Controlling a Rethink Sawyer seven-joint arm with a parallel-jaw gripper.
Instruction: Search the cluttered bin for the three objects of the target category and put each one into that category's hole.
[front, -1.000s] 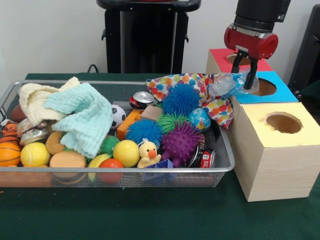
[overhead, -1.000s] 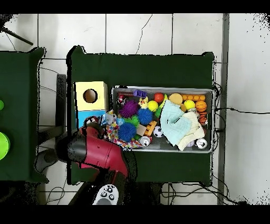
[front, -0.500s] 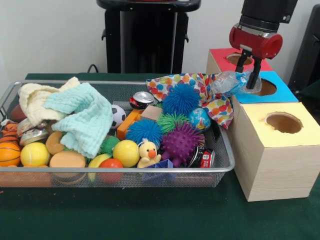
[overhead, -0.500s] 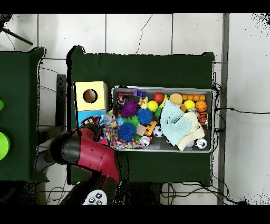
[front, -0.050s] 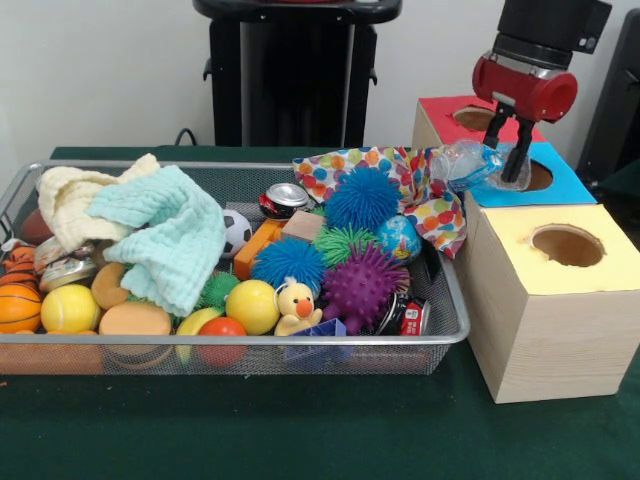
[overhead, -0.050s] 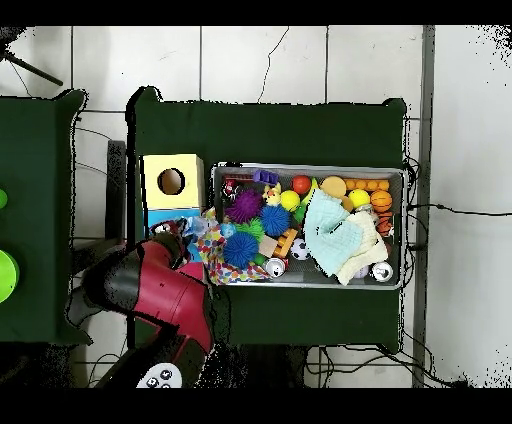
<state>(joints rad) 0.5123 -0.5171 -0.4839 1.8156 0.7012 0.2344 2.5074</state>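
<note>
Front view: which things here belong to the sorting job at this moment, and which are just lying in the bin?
In the job:
- gripper, shut on the plastic bottle
- blue box, its hole beside the bottle
- red box
- yellow box
- wire bin

Lying about:
- mint cloth
- spotted cloth
- purple spiky ball
- rubber duck
- crushed can

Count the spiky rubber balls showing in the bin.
5: blue, blue, purple, green, small green beside the towel. Others may be buried.
</note>
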